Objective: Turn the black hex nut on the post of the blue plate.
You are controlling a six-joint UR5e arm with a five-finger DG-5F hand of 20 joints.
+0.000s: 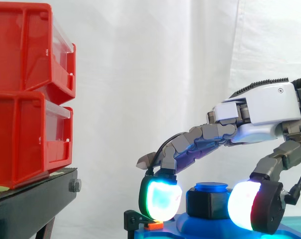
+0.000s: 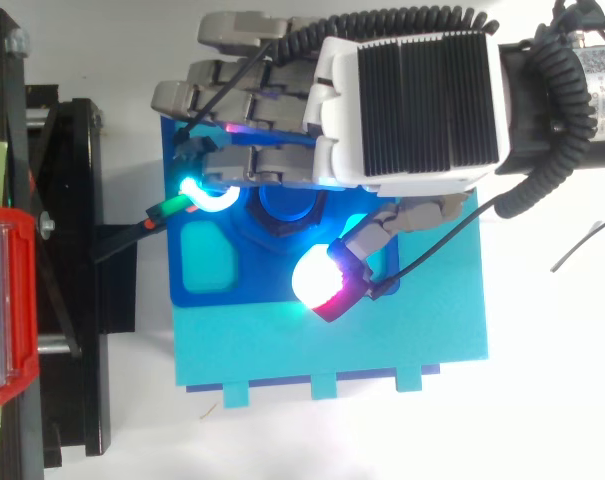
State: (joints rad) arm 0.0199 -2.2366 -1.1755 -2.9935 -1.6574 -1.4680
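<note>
The nut point(image 1: 207, 203) is sitting on the blue post point(image 1: 211, 187), whose round top is showing just above it, and both are standing on the blue plate point(image 2: 174, 260). The hand point(image 1: 259, 107) is reaching in from the right of the nut and hanging over it, half open and holding nothing. Its fingers are arching down to the left of the nut, where a cyan-green pad point(image 1: 161, 198) is glowing close beside it with a narrow gap showing between them. The thumb is bending down on the right of the nut, its white and red pad point(image 1: 242, 205) lying just beside it; whether they are touching I cannot tell. Under the nut's plate a paler teal base point(image 2: 332, 345) is lying on the white worktop point(image 2: 552, 400). Well to the left of the nut, two red bins point(image 1: 26, 89) are standing stacked on a black stand point(image 1: 36, 199).
</note>
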